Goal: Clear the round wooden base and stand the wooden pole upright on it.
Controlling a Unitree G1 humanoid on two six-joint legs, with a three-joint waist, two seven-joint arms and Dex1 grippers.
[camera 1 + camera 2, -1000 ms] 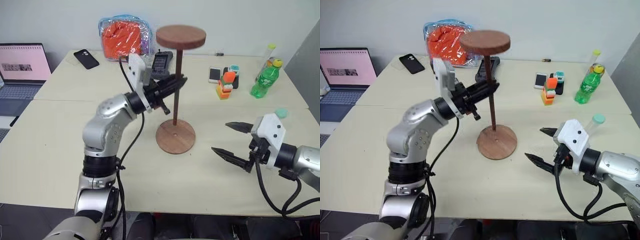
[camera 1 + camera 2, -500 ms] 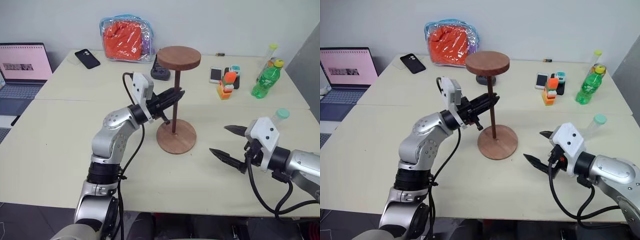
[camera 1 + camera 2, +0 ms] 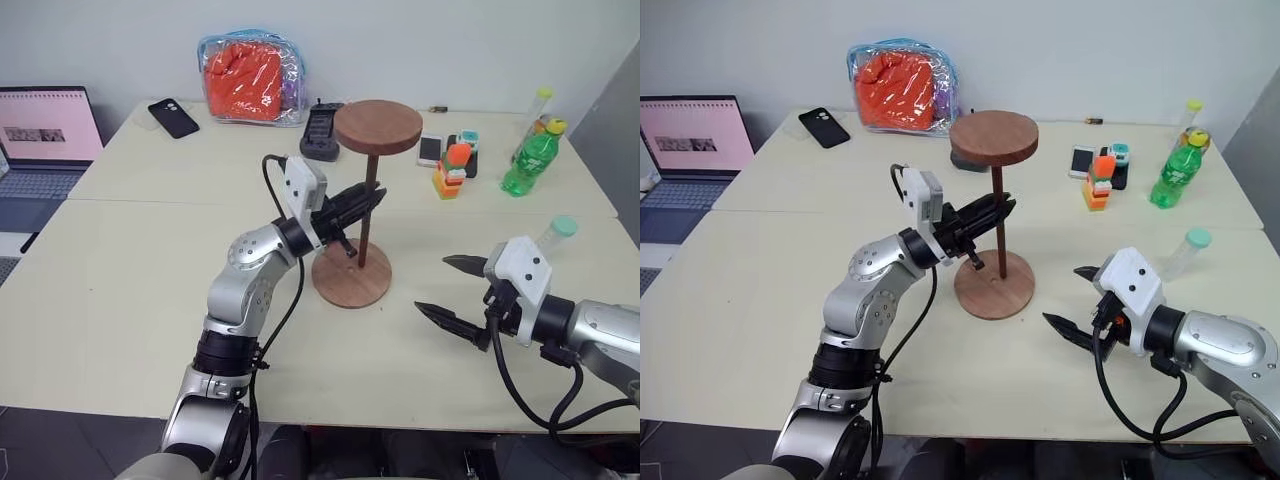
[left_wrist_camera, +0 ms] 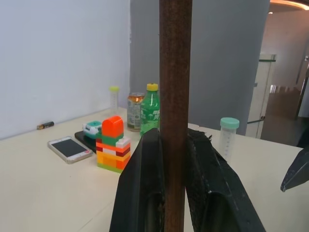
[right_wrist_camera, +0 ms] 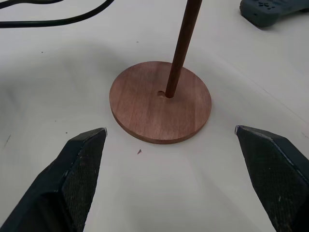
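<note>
Left wrist view: wooden pole (image 4: 175,96) between end effector (image 4: 175,159) fingers.

The left gripper (image 3: 368,200) reaches forward, its fingers (image 4: 145,193) clamped on the wooden pole (image 4: 175,96). The right gripper (image 3: 455,290) hangs low, pointing inward, fingers (image 5: 79,169) spread wide, holding nothing.

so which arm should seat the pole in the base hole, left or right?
Left. The left claw is shut on the wooden pole, whose lower tip sits right beside the centre hole of the round wooden base. The right claw is open, off to the side.
</note>
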